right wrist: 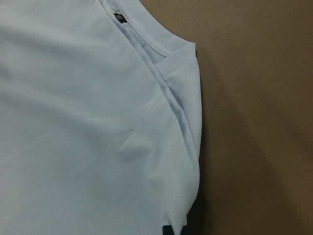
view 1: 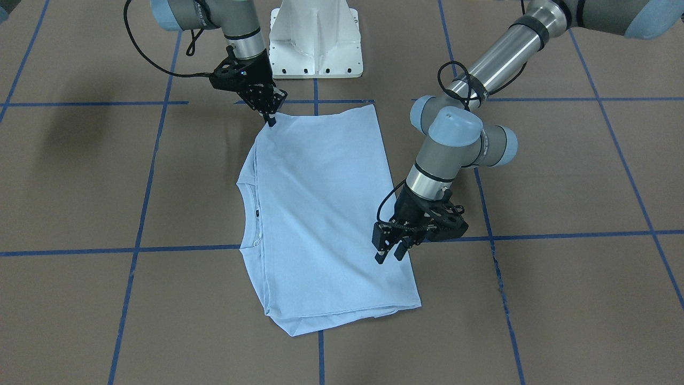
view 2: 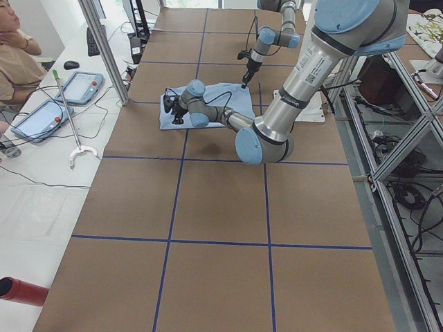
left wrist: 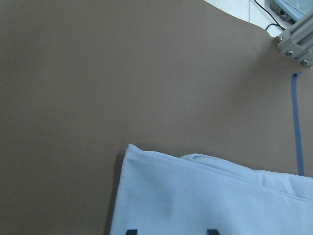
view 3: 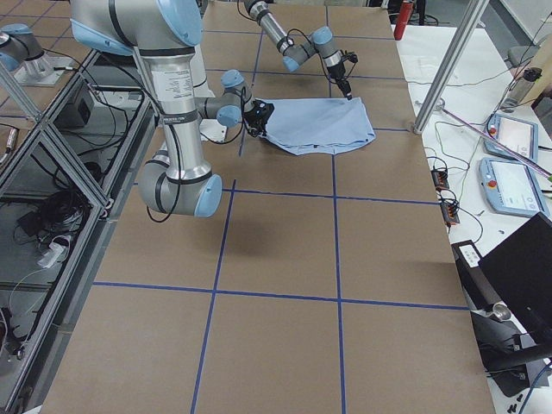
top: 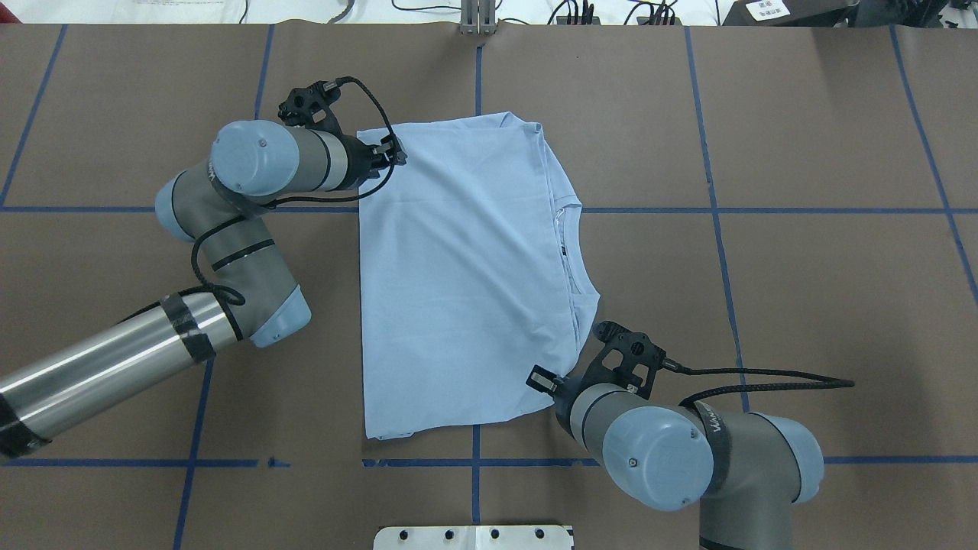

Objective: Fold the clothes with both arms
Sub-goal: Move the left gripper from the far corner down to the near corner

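Note:
The light blue T-shirt (view 1: 326, 214) lies folded flat on the brown table, collar (top: 569, 252) toward my right side; its print is hidden. My left gripper (view 1: 390, 255) is open and hovers just over the shirt's far left edge; in the left wrist view its two fingertips (left wrist: 129, 231) stand apart above the cloth (left wrist: 205, 196). My right gripper (view 1: 271, 118) is shut on the shirt's near right corner by the sleeve fold (right wrist: 186, 147). The overhead view shows the left gripper (top: 396, 153) and the right gripper (top: 544, 380) at opposite corners.
The white pedestal base (view 1: 315, 43) stands at the table's near edge. Blue tape lines (view 1: 187, 248) cross the brown table. An operator (view 2: 14, 55) sits past the far edge with tablets (view 2: 83, 86). An aluminium post (view 2: 104, 48) stands there too.

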Action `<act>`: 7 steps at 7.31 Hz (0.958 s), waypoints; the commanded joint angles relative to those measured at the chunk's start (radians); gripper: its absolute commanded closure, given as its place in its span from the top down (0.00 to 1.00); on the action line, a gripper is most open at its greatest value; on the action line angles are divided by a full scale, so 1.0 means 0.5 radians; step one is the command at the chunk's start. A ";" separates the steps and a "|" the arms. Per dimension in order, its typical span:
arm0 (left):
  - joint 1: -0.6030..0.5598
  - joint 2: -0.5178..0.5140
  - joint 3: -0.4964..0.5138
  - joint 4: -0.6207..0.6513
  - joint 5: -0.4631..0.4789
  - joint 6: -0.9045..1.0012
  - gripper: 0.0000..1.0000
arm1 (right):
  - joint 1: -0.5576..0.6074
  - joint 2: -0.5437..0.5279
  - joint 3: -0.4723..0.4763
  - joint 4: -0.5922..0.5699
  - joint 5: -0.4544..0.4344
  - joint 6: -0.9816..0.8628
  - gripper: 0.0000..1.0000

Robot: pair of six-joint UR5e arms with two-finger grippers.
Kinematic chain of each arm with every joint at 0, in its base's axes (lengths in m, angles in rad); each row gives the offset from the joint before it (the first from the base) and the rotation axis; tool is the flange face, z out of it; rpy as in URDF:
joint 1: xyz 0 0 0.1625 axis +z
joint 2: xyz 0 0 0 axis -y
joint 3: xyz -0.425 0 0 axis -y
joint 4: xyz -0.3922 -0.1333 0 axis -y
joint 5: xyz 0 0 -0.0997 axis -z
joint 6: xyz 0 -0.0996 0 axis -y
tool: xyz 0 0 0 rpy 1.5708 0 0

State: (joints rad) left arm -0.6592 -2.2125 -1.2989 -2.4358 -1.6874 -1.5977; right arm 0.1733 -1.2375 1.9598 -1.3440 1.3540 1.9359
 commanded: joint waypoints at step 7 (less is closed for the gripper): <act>0.567 0.532 -1.172 0.618 0.110 -0.624 0.67 | -0.018 -0.050 0.084 -0.006 0.001 0.156 0.00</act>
State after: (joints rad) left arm -0.3922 -1.9539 -1.8275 -2.2377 -1.6398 -1.9072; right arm 0.1635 -1.2612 1.9949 -1.3462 1.3539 2.0138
